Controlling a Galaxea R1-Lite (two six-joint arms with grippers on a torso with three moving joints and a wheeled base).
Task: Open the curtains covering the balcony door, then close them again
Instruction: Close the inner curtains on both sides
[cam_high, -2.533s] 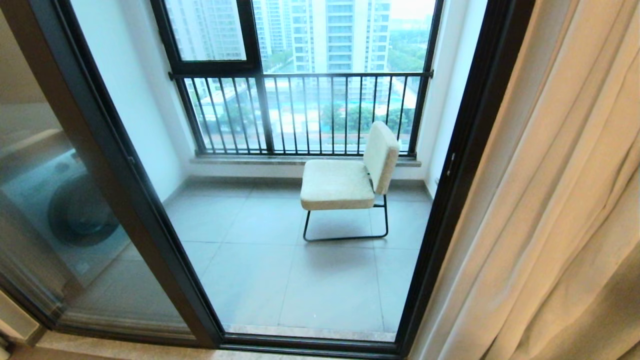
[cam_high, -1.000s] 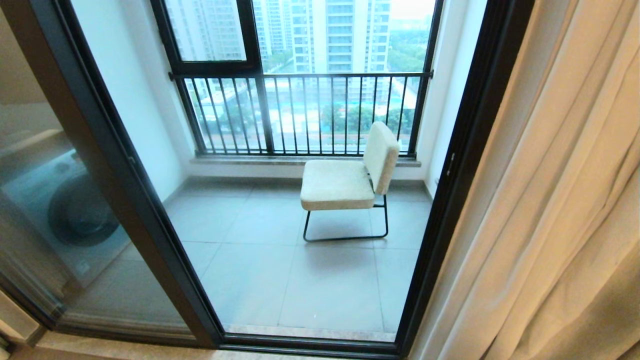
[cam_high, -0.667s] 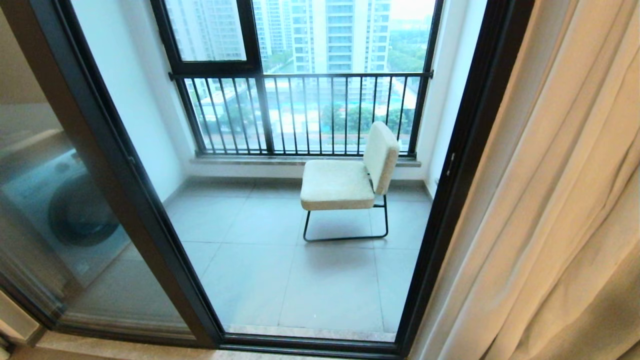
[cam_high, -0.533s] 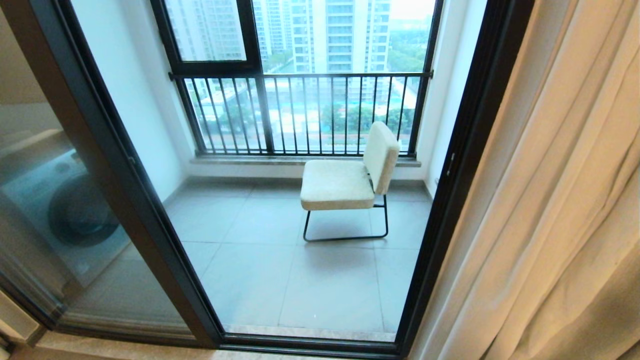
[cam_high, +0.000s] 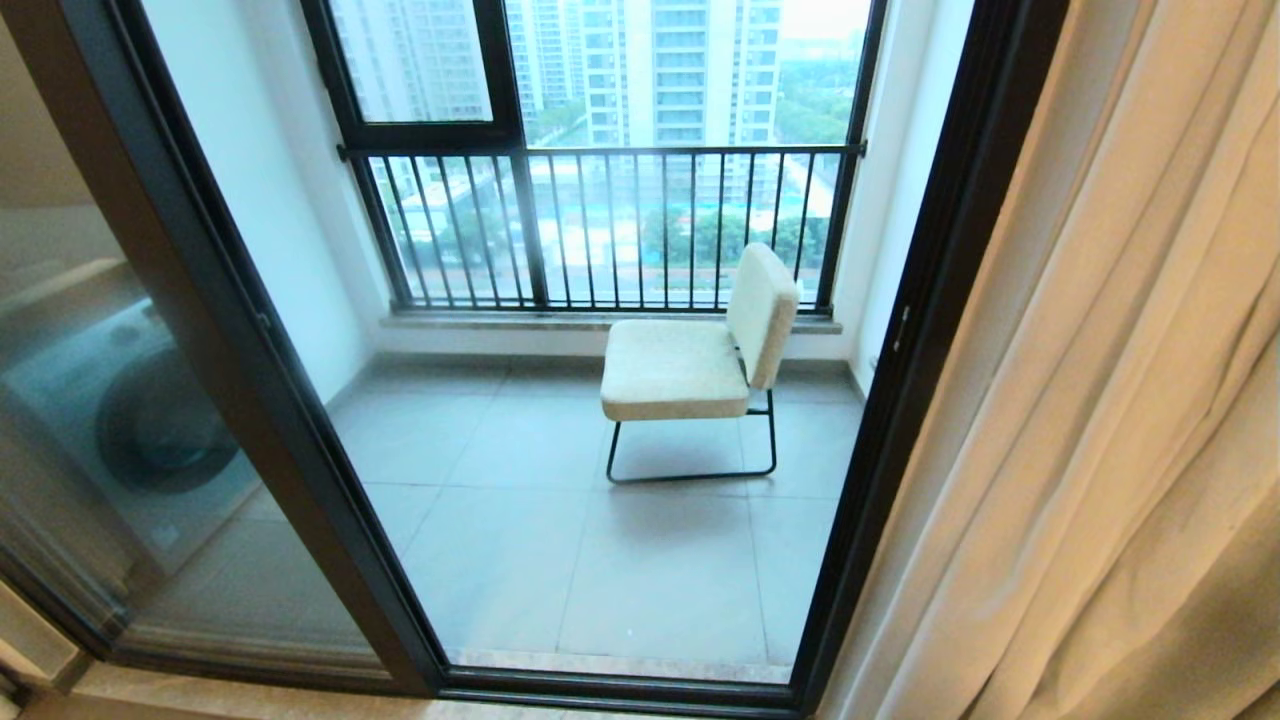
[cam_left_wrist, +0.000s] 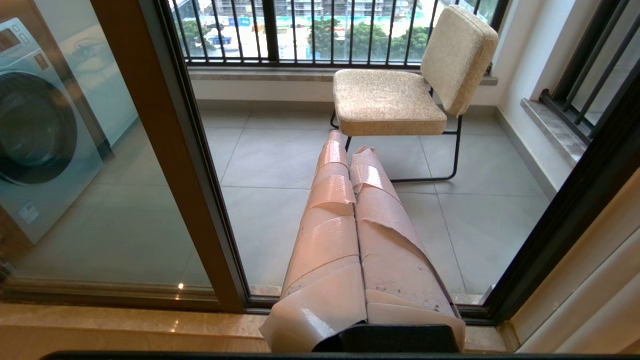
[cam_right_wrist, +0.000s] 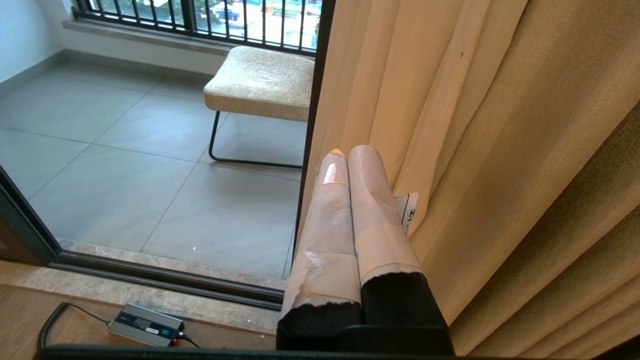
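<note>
Over on the robot's right side hang the curtains (cam_high: 1120, 400), pulled away from the balcony door (cam_high: 930, 300). They run long, from high up down to the floor, in soft cream folds. The glass is bare, so you can see the chair (cam_high: 700, 350) out on the balcony. The opening part looks done, and the closing part is not yet done.

The right hand (cam_right_wrist: 350, 155) is pinched shut and holds nothing. It sits just beside the edge of the curtains, where a small white tag (cam_right_wrist: 407, 210) hangs. I cannot tell if it touches the cloth. The left hand (cam_left_wrist: 347, 147) is pinched shut too, empty, and points at the open doorway, well apart from the cloth.

So the right hand is the nearer one. To close them, I think the cloth must be pulled across toward the robot's left.
</note>
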